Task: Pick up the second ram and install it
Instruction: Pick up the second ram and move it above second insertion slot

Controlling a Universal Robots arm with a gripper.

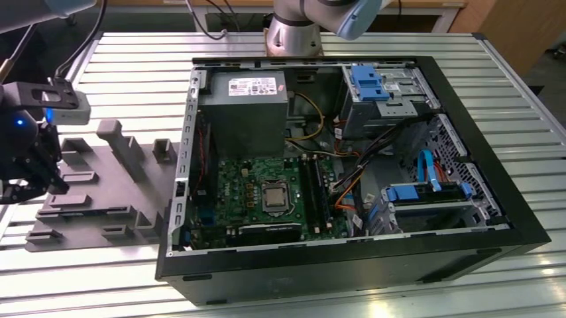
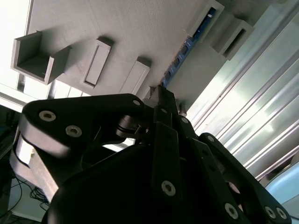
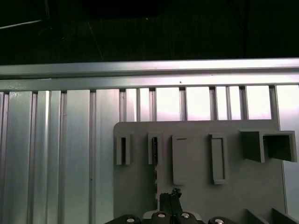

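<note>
The room is bright, lit from overhead. In the exterior view the ribbed metal counter [image 1: 115,59] shines in pale bands, with a white flare on its near edge by the black computer case [image 1: 354,271]. Inside the case it is dimmer, and the walls shade the green board [image 1: 256,192]. A small blue lamp [image 1: 18,122] glows at the exterior view's left. In the second wrist view the slats [image 2: 261,102] glare almost white. A burnt-out white patch sits beside the grey tray [image 2: 117,28], and the gripper [image 2: 161,93] is a dark, barely lit mass. In the first wrist view the slats gleam, and beyond the counter's edge all is black.
</note>
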